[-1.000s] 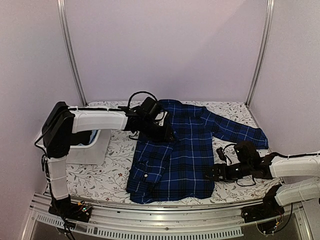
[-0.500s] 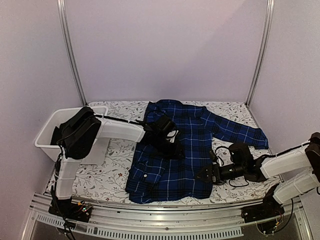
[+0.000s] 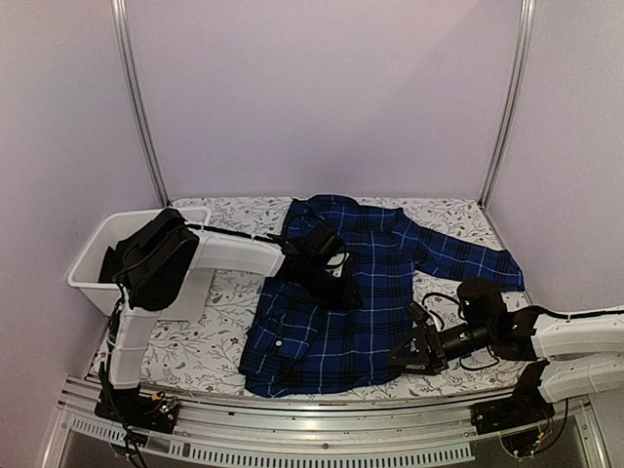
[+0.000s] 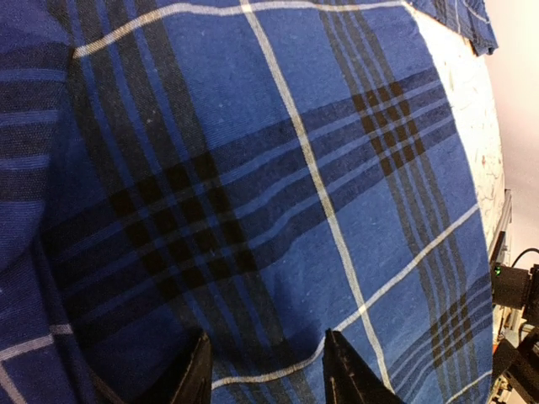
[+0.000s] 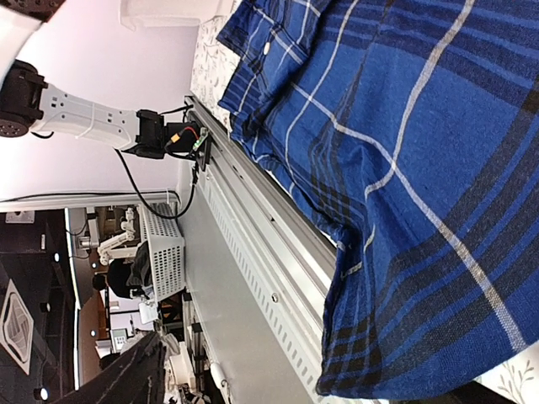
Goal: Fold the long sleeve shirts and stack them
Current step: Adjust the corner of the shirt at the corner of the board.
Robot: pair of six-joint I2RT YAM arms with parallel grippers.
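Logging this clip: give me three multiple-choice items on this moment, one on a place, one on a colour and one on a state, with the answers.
1. In the top view, where does the white bin stand relative to the shirt?
A) to its left
B) to its right
C) on top of it

2. What does the shirt look like?
A) plain red
B) blue plaid with thin white lines
C) green stripes

3. How is the right gripper?
A) shut on the bin
B) out of view
C) open, by the shirt's near hem

Answers:
1 A: the bin sits at the left edge of the table, while the shirt lies mid-table.
2 B: the blue plaid shows in both wrist views.
3 C: the top view shows its fingers parted at the hem's right corner.
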